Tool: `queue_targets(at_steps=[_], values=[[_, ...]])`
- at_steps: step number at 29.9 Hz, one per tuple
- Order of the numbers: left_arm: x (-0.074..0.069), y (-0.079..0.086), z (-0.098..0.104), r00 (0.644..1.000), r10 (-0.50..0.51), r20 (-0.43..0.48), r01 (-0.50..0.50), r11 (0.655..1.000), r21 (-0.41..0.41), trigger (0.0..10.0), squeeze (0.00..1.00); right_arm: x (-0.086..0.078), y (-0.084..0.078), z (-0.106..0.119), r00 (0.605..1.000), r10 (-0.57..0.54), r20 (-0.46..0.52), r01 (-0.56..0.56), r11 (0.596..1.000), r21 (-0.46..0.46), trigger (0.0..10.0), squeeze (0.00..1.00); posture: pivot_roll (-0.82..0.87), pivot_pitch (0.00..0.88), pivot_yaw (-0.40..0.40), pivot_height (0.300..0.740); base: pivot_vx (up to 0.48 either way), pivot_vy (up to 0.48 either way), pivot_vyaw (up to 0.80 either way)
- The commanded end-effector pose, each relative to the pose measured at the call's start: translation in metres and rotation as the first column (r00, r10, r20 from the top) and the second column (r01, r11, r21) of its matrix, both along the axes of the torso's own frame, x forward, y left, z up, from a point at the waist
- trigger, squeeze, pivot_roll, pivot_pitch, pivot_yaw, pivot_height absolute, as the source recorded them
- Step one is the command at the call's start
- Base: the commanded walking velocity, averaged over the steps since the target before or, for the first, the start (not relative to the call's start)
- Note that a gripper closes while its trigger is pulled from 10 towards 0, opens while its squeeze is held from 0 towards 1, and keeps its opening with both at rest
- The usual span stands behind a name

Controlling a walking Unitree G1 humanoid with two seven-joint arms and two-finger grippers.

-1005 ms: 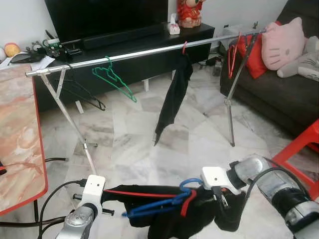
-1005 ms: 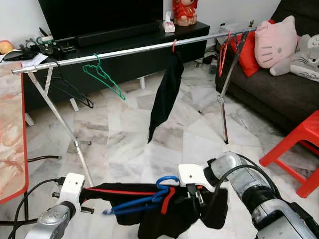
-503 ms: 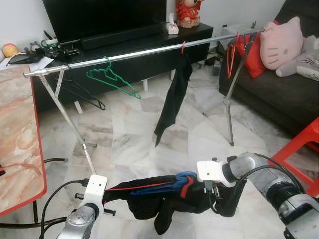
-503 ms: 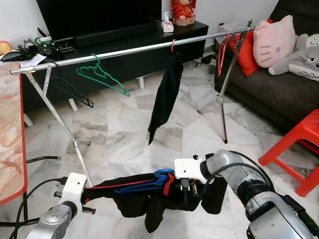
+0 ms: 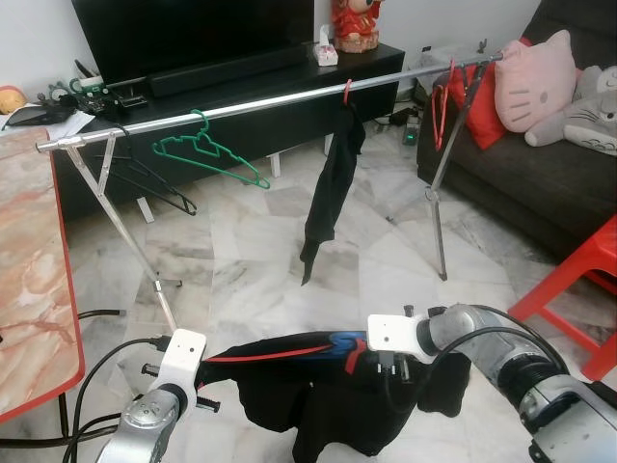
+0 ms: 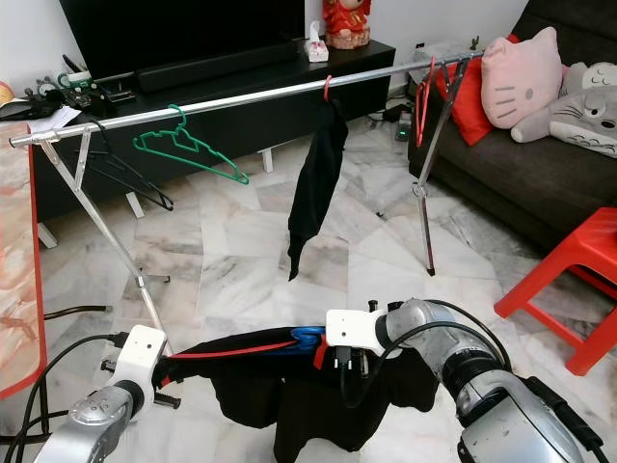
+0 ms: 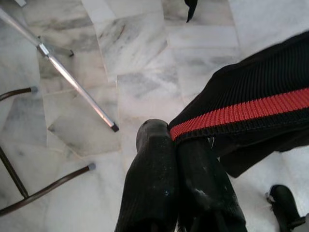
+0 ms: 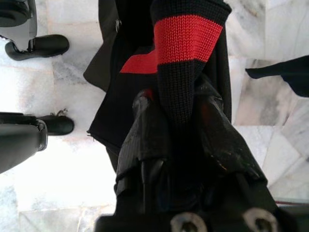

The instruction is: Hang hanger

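Note:
A black garment with a red stripe [image 5: 289, 354] is stretched level between my two grippers, low over the floor. A bit of a blue hanger [image 5: 339, 340] shows at its collar, the rest being hidden inside. My left gripper [image 7: 175, 140] is shut on the garment's red-striped collar. At the other end my right gripper [image 8: 181, 104] is shut on the knit black-and-red band of the collar. Ahead stands a silver clothes rail [image 5: 270, 101]. It carries a green hanger [image 5: 207, 156] and a black garment [image 5: 328, 193] hung from a red hook.
Black hangers [image 5: 145, 178] hang at the rail's left end, a red hanger [image 5: 442, 96] at its right. A marble-topped table with a red edge [image 5: 29, 289] is at my left, a red stool [image 5: 588, 280] and a dark sofa [image 5: 540, 183] at my right.
The blue hanger, which lay in the open on the bunched garment, has slid inside it. The garment is now pulled out straighter. The camera has shifted slightly.

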State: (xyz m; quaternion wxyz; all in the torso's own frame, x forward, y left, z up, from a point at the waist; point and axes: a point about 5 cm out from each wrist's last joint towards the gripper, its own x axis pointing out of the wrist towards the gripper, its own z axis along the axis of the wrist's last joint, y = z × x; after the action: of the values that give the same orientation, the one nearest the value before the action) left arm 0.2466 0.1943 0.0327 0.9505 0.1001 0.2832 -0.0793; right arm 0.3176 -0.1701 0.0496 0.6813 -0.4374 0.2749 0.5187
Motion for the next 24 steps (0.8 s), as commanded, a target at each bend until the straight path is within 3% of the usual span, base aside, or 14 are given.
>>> queue_targets(at_steps=[1, 4, 5, 8, 9, 11, 15, 19, 22, 24], values=[[-0.002, 0.025, 0.005, 0.997, 0.083, -0.002, -0.083, 0.996, 0.040, 0.0, 0.00, 0.001, -0.023, -0.001, 0.996, -0.094, 0.000, 0.093, 0.993, -0.067, 0.0, 0.00, -0.06, 0.000, 0.024, 0.740, 0.000, 0.000, 0.00], [-0.001, 0.025, 0.007, 0.997, 0.081, -0.002, -0.080, 0.996, 0.034, 0.0, 0.00, 0.001, -0.022, -0.002, 0.995, -0.096, 0.002, 0.096, 0.993, -0.068, 0.0, 0.00, -0.06, 0.000, 0.024, 0.740, 0.000, 0.000, 0.00], [0.004, 0.014, 0.018, 1.000, 0.020, 0.014, -0.020, 1.000, -0.001, 0.0, 0.00, 0.006, -0.015, -0.001, 0.984, -0.174, 0.039, 0.174, 0.985, -0.002, 0.0, 0.00, -0.06, 0.000, 0.029, 0.740, 0.000, 0.000, 0.00], [0.008, 0.004, 0.028, 0.999, -0.032, 0.029, 0.032, 0.999, -0.030, 0.0, 0.00, 0.011, -0.009, 0.000, 0.967, -0.246, 0.072, 0.242, 0.968, 0.059, 0.0, 0.00, -0.06, 0.000, 0.029, 0.740, 0.000, 0.000, 0.00], [0.014, -0.013, 0.042, 0.992, -0.114, 0.056, 0.118, 0.990, -0.075, 0.0, 0.00, 0.019, 0.004, 0.004, 0.925, -0.370, 0.085, 0.350, 0.919, 0.184, 0.0, 0.00, -0.06, 0.000, 0.033, 0.740, 0.000, 0.000, 0.00], [0.016, -0.020, 0.046, 0.988, -0.138, 0.066, 0.144, 0.986, -0.090, 0.0, 0.00, 0.022, 0.010, 0.007, 0.909, -0.412, 0.066, 0.387, 0.890, 0.242, 0.0, 0.00, -0.06, 0.000, 0.033, 0.740, 0.000, 0.000, 0.00], [0.018, -0.029, 0.051, 0.982, -0.171, 0.081, 0.179, 0.978, -0.106, 0.0, 0.00, 0.027, 0.021, 0.012, 0.886, -0.463, 0.034, 0.428, 0.843, 0.324, 0.0, 0.00, -0.06, 0.000, 0.035, 0.740, 0.000, 0.000, 0.00], [0.019, -0.043, 0.055, 0.970, -0.226, 0.085, 0.235, 0.964, -0.126, 0.0, 0.00, 0.030, 0.045, 0.019, 0.900, -0.435, -0.020, 0.403, 0.815, 0.417, 0.0, 0.00, -0.06, 0.000, 0.039, 0.740, 0.000, 0.000, 0.00], [0.018, -0.048, 0.058, 0.966, -0.245, 0.082, 0.254, 0.958, -0.134, 0.0, 0.00, 0.031, 0.051, 0.021, 0.898, -0.440, -0.020, 0.405, 0.808, 0.428, 0.0, 0.00, -0.06, 0.000, 0.039, 0.740, 0.000, 0.000, 0.00], [0.017, -0.059, 0.063, 0.947, -0.308, 0.089, 0.319, 0.936, -0.147, 0.0, 0.00, 0.035, 0.065, 0.026, 0.890, -0.455, -0.016, 0.407, 0.780, 0.476, 0.0, 0.00, -0.05, 0.000, 0.038, 0.740, 0.000, 0.000, 0.00]])
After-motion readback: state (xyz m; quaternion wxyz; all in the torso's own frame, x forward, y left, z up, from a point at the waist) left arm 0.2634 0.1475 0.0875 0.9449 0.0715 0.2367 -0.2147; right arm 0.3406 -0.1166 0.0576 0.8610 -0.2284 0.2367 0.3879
